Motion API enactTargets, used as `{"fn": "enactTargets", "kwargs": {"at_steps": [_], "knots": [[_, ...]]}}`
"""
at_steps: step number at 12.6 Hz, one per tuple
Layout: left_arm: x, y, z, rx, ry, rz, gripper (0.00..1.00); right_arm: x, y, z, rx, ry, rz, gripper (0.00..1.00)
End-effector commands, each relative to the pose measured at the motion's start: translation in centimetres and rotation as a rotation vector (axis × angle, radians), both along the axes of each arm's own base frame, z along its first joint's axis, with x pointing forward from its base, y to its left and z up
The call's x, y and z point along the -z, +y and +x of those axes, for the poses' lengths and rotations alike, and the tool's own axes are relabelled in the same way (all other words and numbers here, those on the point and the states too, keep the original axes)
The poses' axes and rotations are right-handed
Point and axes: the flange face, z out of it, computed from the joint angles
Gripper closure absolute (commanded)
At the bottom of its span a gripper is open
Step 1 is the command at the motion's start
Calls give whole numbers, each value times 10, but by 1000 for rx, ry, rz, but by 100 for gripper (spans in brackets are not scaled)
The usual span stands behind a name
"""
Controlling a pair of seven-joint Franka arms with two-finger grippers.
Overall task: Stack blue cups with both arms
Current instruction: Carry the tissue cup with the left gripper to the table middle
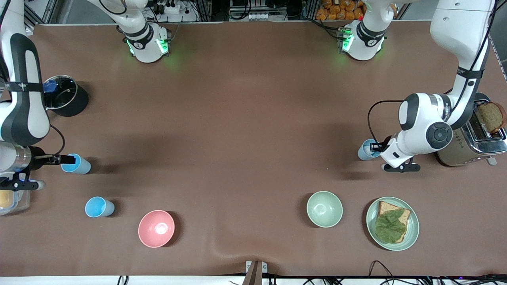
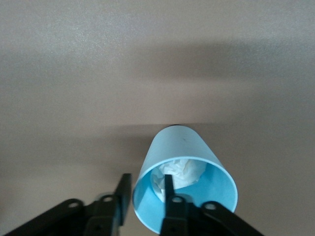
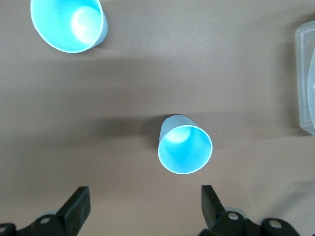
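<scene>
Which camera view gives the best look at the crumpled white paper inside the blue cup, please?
The left wrist view: it looks into the blue cup, where the white paper shows beside the left gripper's inner finger. The front view shows only a bit of the paper; the right wrist view misses it.

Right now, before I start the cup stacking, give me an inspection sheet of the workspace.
Surface: brown table cover, straight at the edge nearest the front camera.
Job's things: three blue cups, none stacked: gripped cup, white wad inside; second cup; third cup.
Clutter: pink bowl, green bowl, plate of bread and lettuce, toaster, lidded pot, plastic tub.
Grippers: left gripper pinches gripped cup's rim; right gripper open over second cup.
Cables: black loop at left wrist.
Surroundings: power strips by the bases.
</scene>
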Motion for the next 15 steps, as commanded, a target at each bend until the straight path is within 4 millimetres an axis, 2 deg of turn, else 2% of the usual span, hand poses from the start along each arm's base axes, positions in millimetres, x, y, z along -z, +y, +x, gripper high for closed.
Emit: {"fn": "enactTargets", "kwargs": {"at_steps": [1,3,5,7,9,10,11,13,14,15], "knots": [[-16,-15,7,7,-37,-14,100,13,-1,2,9,11,-2,0],[-37,-56,11,52,-73,-47,100,39,-5,3,3,6,3,0],[-64,-116,15,-12,-109,-75,100,60,-6,-6,5,16,11,0],[-80,-181,1,-38,-112,-107,100,73,-6,-13,2,-17,8,0],[-89,-252,-22,-88,-103,-124,100,92,-13,-22,11,-33,9,0],[-92,-297,-38,-118,-102,-124,100,98,-12,-24,9,-35,10,0],[-93,-332,-56,-146,-96,-120,100,102,-13,-26,10,-39,10,0],[-94,-383,-81,-185,-82,-127,100,118,-15,-34,13,-29,15,0],[-88,-414,-101,-193,-64,-125,100,122,-14,-35,11,-40,13,0],[-83,-441,-118,-216,-52,-119,100,121,-14,-34,8,-51,11,42]]}}
